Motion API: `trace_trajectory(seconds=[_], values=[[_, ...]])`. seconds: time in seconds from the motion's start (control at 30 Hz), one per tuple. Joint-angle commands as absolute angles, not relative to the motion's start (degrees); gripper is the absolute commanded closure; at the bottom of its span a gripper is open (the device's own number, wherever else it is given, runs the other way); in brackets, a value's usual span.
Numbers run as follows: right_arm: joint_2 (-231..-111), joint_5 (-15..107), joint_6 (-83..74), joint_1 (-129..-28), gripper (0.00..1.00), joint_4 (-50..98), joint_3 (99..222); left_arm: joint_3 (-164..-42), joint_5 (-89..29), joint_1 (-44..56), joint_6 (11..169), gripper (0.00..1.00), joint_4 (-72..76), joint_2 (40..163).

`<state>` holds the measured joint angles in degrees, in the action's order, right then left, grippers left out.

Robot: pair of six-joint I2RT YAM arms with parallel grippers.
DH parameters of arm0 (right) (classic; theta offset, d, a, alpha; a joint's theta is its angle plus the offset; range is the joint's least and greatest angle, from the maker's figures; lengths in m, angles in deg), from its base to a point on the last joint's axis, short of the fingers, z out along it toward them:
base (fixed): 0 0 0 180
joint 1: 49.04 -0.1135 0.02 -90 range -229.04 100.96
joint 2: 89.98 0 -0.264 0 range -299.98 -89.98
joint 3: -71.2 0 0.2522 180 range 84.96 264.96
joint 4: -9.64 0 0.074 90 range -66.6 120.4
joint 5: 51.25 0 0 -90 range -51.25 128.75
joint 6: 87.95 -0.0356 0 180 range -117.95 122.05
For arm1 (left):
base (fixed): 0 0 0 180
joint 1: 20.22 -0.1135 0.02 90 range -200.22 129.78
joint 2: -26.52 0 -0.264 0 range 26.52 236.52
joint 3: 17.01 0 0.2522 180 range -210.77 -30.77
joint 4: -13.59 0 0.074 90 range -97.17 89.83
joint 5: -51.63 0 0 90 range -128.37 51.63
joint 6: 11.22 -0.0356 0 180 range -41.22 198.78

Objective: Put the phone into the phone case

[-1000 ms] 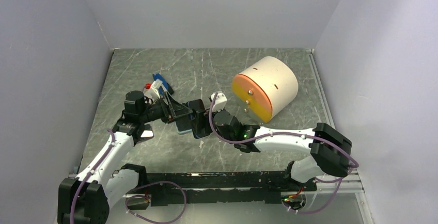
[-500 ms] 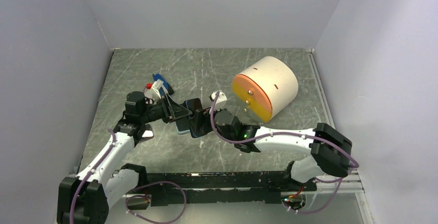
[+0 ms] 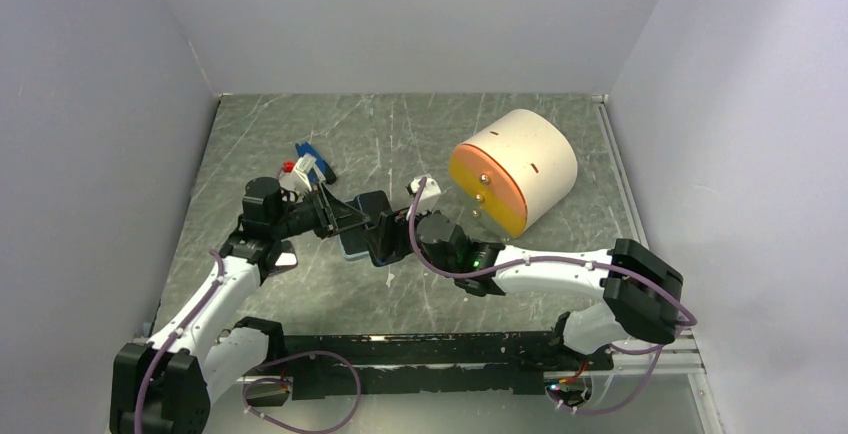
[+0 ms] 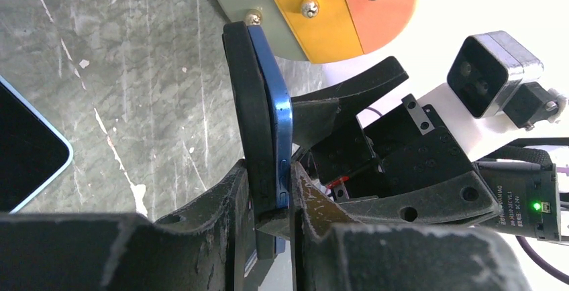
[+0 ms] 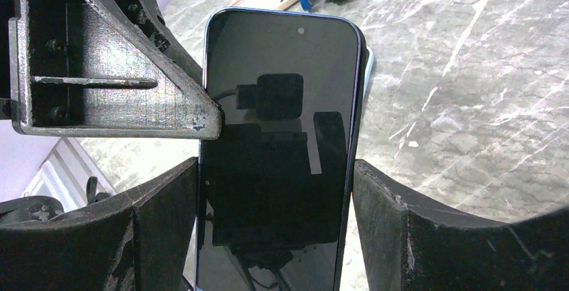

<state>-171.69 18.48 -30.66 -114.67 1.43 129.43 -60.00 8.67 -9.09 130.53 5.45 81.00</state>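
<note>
Phone (image 5: 278,103) upright in wide grip of right pincer (image 5: 275,173), left pincer (image 4: 272,187) tight across its thickness.

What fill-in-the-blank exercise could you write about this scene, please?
1. The left gripper pinches the phone, one finger on its screen, the other on its ___.
2. Its screen faces the ___ wrist camera.
3. Its side rim is ___.
4. The flat face of the cream drum is yellow and ___.
Missing words: back, right, blue, orange.
</note>
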Motion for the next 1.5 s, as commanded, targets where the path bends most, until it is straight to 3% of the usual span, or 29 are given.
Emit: trace_trajectory(seconds=[0.0, 0.4, 0.53, 0.7, 0.93, 1.2, 1.47], values=[[-169.46, 20.53, -31.34, -114.97, 0.41, -5.39, 129.44, -61.81, 9.34, -8.62, 129.62, 0.97, 6.26, 78.75], [-160.11, 27.38, -24.38, -112.63, 0.02, -0.8, 127.4, -63.17, 16.01, -8.62, 130.26, 0.98, 10.79, 78.37], [-157.31, 30.73, -25.23, -110.98, 0.01, 2.38, 127.38, -64.42, 16.2, -8.62, 129.03, 0.97, 8.99, 77.27], [-153.0, 42.21, -27.82, -106.07, 0.01, 2.03, 125.03, -64.06, 22.11, -8.63, 132.16, 0.98, 17.33, 76.66], [-146.35, 53.92, -32.28, -98.92, 0.18, -2.47, 120.04, -65.75, 26.37, -8.61, 134.2, 0.97, 22.39, 73.68], [-151.54, 63.41, -37.63, -98.93, 0.35, -11.88, 120.02, -64.99, 26.69, -8.62, 139.56, 0.98, 29.95, 73.02], [-157.63, 67.17, -41.79, -99.07, 0.71, -17.07, 122.54, -64.79, 25.83, -8.6, 136.94, 0.97, 24.85, 72.28]])
